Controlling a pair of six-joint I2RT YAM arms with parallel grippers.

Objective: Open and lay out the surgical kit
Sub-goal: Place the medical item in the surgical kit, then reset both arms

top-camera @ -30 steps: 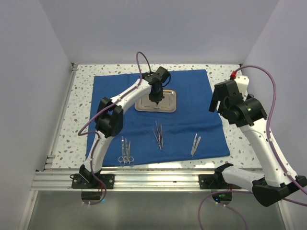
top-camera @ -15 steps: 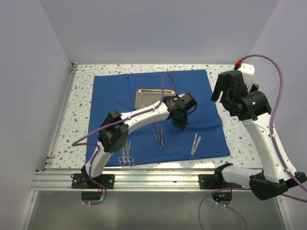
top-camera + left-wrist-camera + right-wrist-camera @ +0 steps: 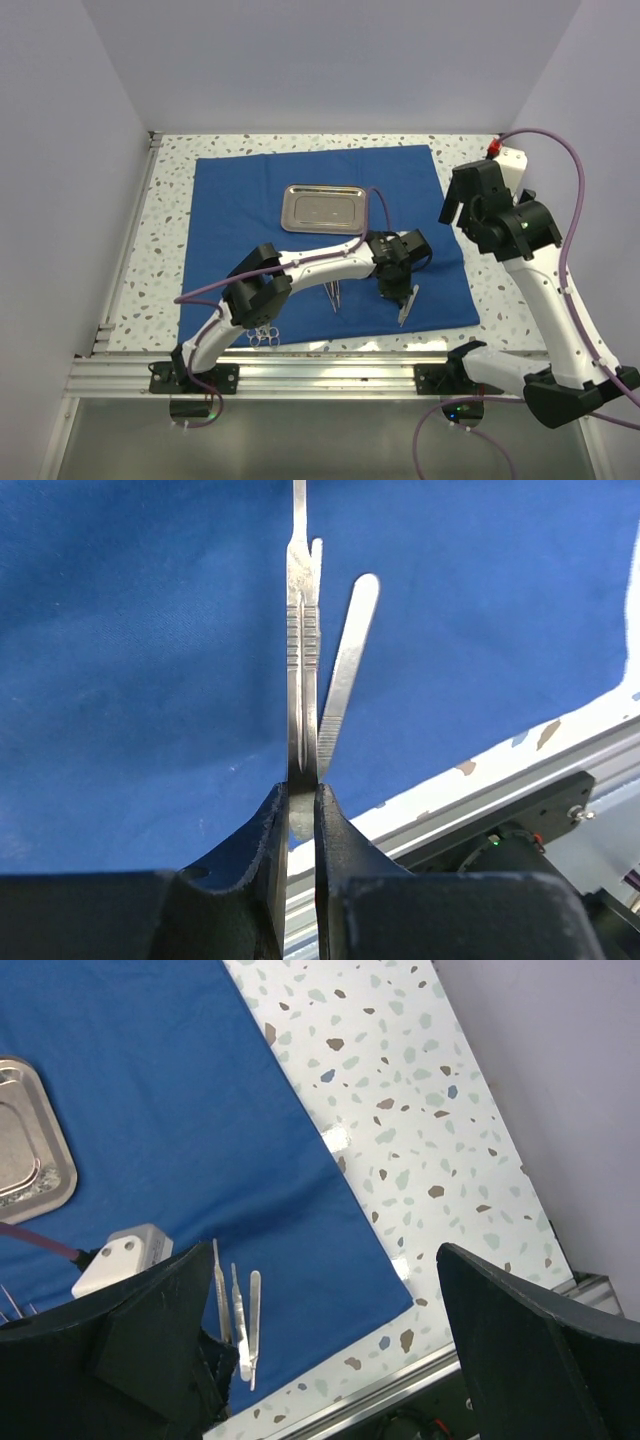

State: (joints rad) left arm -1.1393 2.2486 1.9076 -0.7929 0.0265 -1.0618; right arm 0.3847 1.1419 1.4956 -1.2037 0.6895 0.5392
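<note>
The royal-blue cloth (image 3: 240, 210) lies spread flat on the table. The steel tray (image 3: 322, 207) sits on it at the back middle, empty. My left gripper (image 3: 397, 293) reaches to the cloth's front right. In the left wrist view the left gripper (image 3: 300, 802) is shut on the end of a thin flat silver tool (image 3: 301, 650), with another silver tool (image 3: 345, 680) lying beside it. Thin forceps (image 3: 333, 291) lie at the front middle. The scissors (image 3: 262, 337) lie at the front left, partly hidden by the arm. My right gripper (image 3: 452, 205) hangs open and empty above the cloth's right edge.
The speckled table (image 3: 420, 1090) shows right of the cloth (image 3: 180, 1080). The aluminium rail (image 3: 330, 370) runs along the near edge. White walls close in the left, back and right. The right wrist view also shows the tray's corner (image 3: 25, 1140) and the silver tools (image 3: 240, 1320).
My left arm has swung from over the tray to the cloth's front right carrying a silver tool. The tray is now uncovered. The right arm shifted only slightly.
</note>
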